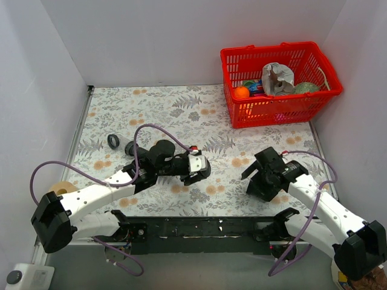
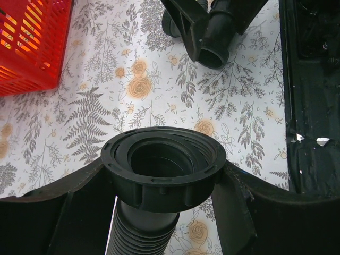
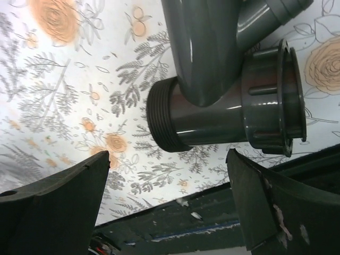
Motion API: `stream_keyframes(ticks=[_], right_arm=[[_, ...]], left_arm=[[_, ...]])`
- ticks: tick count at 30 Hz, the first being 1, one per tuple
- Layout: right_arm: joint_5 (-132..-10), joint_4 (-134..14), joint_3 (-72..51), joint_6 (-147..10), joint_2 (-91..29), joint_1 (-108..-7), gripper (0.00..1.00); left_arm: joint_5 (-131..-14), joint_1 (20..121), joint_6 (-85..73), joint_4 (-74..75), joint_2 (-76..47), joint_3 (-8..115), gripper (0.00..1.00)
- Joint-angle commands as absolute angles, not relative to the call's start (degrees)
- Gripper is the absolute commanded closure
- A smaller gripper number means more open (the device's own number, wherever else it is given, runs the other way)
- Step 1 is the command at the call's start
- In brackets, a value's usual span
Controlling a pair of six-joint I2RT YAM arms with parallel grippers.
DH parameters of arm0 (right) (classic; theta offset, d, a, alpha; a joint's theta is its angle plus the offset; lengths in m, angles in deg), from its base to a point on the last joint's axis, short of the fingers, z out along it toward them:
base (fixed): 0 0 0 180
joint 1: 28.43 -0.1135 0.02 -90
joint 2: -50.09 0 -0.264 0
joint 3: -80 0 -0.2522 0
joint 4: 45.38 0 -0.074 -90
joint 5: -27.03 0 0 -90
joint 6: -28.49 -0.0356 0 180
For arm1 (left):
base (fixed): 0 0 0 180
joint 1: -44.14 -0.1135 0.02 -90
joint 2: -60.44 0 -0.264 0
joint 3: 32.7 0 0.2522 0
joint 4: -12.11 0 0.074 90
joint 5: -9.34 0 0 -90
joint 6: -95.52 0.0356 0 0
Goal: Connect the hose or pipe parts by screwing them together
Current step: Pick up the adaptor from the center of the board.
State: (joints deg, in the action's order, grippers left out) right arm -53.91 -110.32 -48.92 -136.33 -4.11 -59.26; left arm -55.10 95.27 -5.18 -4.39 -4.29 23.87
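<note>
My left gripper [image 2: 164, 167] is shut on the wide collar of the black ribbed hose [image 2: 141, 231]. The collar's round opening faces toward the wrist camera, and the ribbed part trails back under it. In the top view the left gripper [image 1: 202, 170] is at mid-table and the arm hides most of the hose. The dark grey T-shaped fitting [image 3: 212, 114] lies on the flowered cloth, its threaded end pointing left and a ribbed nut on its right. My right gripper [image 3: 167, 159] is open, its fingers wide apart just short of the fitting and not touching it. In the left wrist view the fitting [image 2: 212, 40] is ahead of the collar.
A red basket [image 1: 276, 113] of small items stands at the back right. A small black ring [image 1: 113, 141] and a short pale piece [image 1: 129, 147] lie at the left. A tape roll [image 1: 60, 187] sits by the left arm. The black base rail [image 1: 199, 226] runs along the near edge.
</note>
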Motion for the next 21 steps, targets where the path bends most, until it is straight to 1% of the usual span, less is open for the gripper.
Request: stream_keyframes(ticks=[1,5,7,13,17,21], right_arm=[[-49.4,-109.0,-51.0,-141.5,-1.3,-59.3,0.02],[-49.0,-107.7,-53.9,-141.9,-2.2,-59.1,0.02],[-47.4,-109.2,-54.2,-141.0,-3.3,-58.5,0.02],[-41.9,-112.9,-52.3,-132.5,-0.1,-49.7,0.02],[-44.0,-110.6,-51.6,-124.6,-0.4,-41.8,0.02],[-44.7,-109.0,-52.0,-119.0,-3.9,-38.2,0.02]], left_arm=[[-56.4,95.5,-3.6,-4.5,-1.0,25.0,0.88],[-56.4,95.5,-3.4,-4.5,-0.5,24.8,0.88],[-56.5,95.5,-3.4,-4.5,0.1,24.8,0.87],[-57.0,95.5,-3.3,-5.1,1.5,24.0,0.87],[-56.8,95.5,-3.4,-4.9,1.7,23.9,0.87],[-57.2,95.5,-3.5,-4.8,1.6,24.0,0.87]])
